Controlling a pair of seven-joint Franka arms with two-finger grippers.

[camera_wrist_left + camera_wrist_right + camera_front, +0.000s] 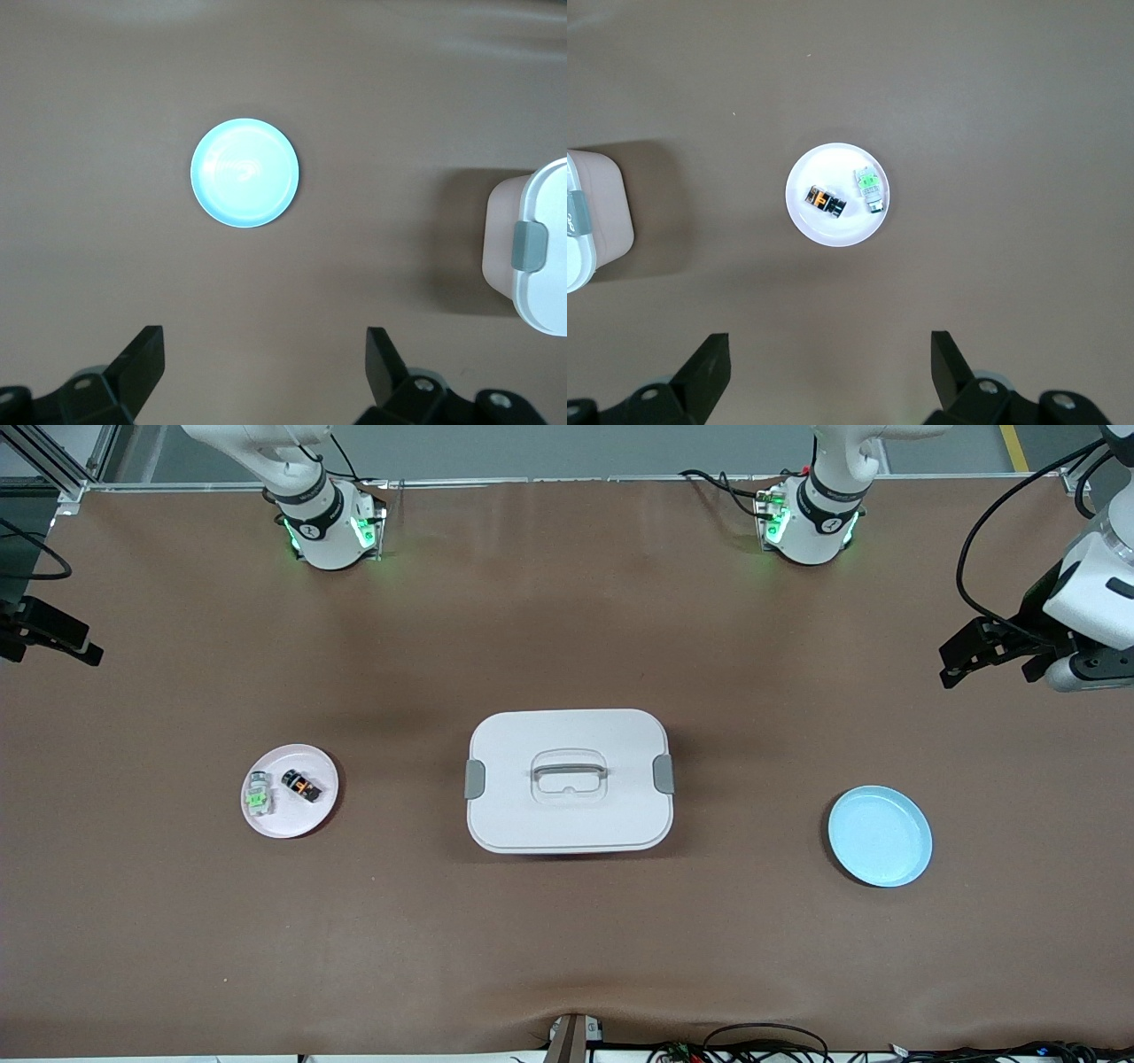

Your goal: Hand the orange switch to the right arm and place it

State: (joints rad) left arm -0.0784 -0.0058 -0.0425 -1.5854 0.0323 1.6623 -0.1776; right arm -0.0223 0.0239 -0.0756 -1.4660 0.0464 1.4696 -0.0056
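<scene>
orange switch (301, 785): small black block, orange middle, lies on round pink plate (310, 819) beside green switch (258, 794) | left gripper (266, 363): spread wide over bare brown mat near blue plate (880, 835) | right gripper (830, 359): spread wide over mat | white lidded box (568, 780): rounded, mid-table

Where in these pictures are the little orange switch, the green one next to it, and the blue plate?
orange switch (300, 785): front view, on its orange middle part.
green switch (258, 795): front view, on its green part.
blue plate (880, 835): front view, on its bare centre.
</scene>
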